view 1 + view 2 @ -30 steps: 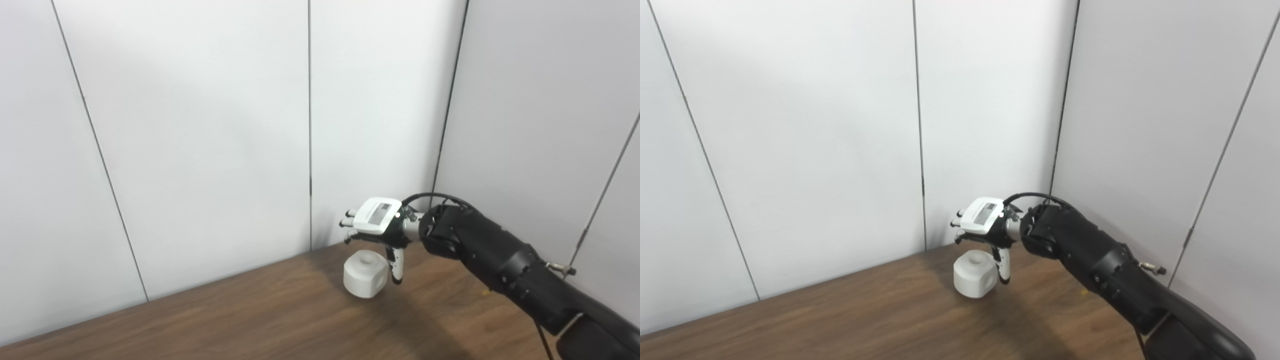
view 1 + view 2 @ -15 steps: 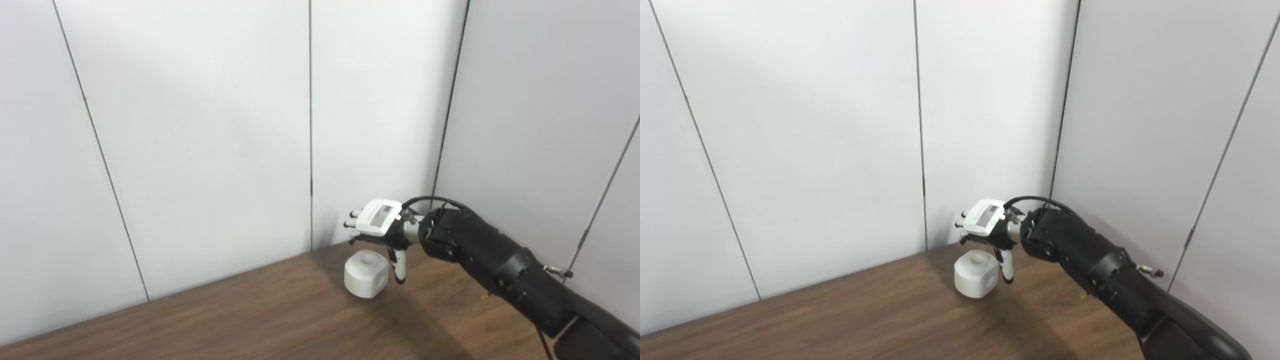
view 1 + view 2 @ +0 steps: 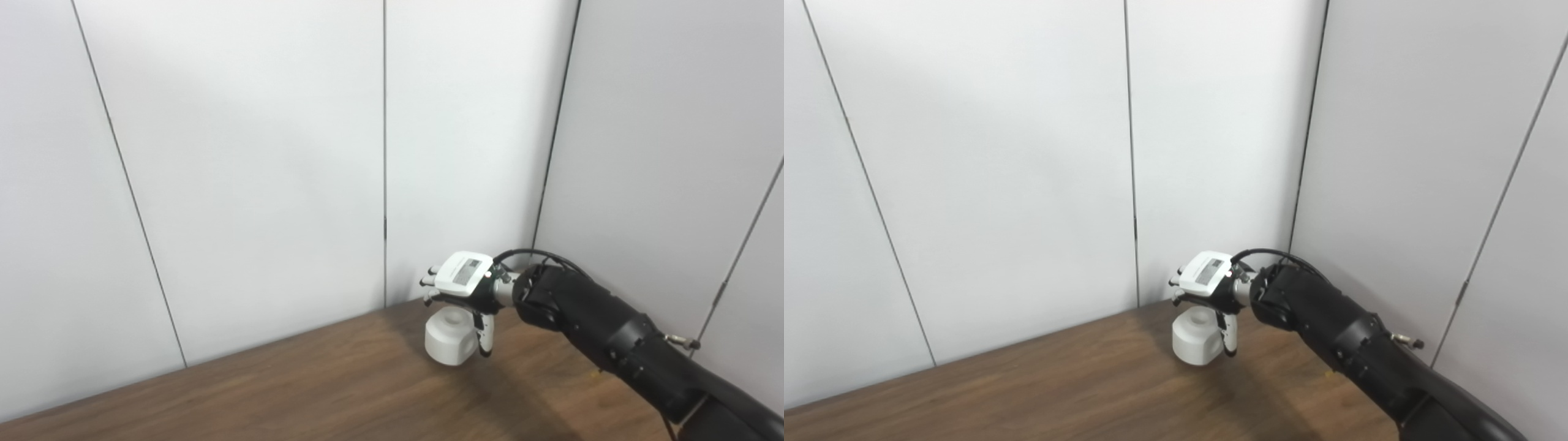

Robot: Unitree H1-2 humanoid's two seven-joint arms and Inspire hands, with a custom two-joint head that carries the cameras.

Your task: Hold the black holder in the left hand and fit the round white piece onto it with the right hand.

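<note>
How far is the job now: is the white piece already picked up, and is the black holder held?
Nothing looks finished yet. The round white piece stands on the table, not lifted. In hand: the right hand hovers just above it, thumb down beside it, fingers apart, not gripping. Left: grasping the piece, then fitting it. The black holder and the left hand are not in view.

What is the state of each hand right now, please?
Left hand: not in view.
Right hand: open, holding nothing; it is just above the white piece on the table, thumb down beside it.
</note>
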